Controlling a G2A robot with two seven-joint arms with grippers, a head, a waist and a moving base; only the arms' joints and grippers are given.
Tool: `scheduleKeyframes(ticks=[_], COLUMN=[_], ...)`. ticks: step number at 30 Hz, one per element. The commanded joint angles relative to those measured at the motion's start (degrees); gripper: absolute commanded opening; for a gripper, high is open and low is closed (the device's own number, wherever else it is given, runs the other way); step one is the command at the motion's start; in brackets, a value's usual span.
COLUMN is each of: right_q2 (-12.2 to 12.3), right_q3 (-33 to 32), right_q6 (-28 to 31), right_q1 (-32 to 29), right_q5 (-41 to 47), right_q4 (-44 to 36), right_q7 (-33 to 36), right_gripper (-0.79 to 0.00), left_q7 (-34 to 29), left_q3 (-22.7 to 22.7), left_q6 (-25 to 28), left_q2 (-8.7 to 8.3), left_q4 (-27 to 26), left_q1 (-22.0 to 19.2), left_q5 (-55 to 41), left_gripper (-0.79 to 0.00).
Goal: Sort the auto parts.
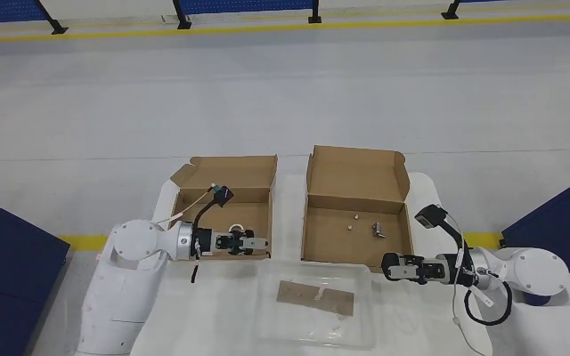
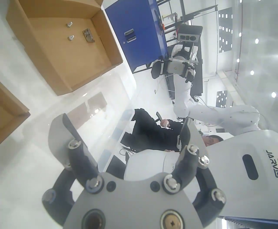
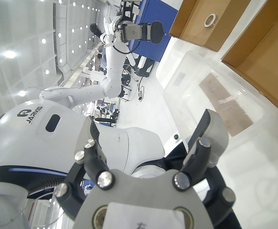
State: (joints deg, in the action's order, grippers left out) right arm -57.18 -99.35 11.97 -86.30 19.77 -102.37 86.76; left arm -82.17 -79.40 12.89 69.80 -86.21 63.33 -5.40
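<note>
Two open cardboard boxes stand side by side. The left box (image 1: 227,200) holds a metal ring (image 3: 210,20). In the right box (image 1: 356,214) lie two small bolts (image 2: 71,38) and a metal bracket (image 2: 88,35), also seen as bracket (image 1: 378,230). My left gripper (image 1: 260,242) hangs open over the left box's front edge, nothing between its fingers (image 2: 65,123). My right gripper (image 1: 386,265) stands open and empty just off the right box's front right corner, beside the clear tray (image 1: 313,265).
The clear plastic tray (image 3: 173,86) sits in front of the two boxes with a brown cardboard piece (image 1: 314,296) lying in it. Both box lids stand open at the back. White tabletop (image 1: 419,311) lies bare around the right gripper.
</note>
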Motion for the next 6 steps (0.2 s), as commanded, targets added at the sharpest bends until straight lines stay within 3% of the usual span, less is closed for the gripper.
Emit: scheduleKeyframes(ticks=[1, 6], right_q2=[0.00, 0.00], right_q3=[0.00, 0.00], right_q6=[0.00, 0.00], right_q1=[0.00, 0.00], right_q5=[0.00, 0.00], right_q4=[0.00, 0.00], right_q7=[0.00, 0.00], right_gripper=[0.000, 0.000], left_q7=[0.00, 0.00], left_q3=[0.00, 0.00], left_q6=[0.00, 0.00], left_q2=[0.00, 0.00], left_q4=[0.00, 0.00], left_q1=[0.00, 0.00], left_q5=[0.00, 0.00], left_gripper=[0.000, 0.000])
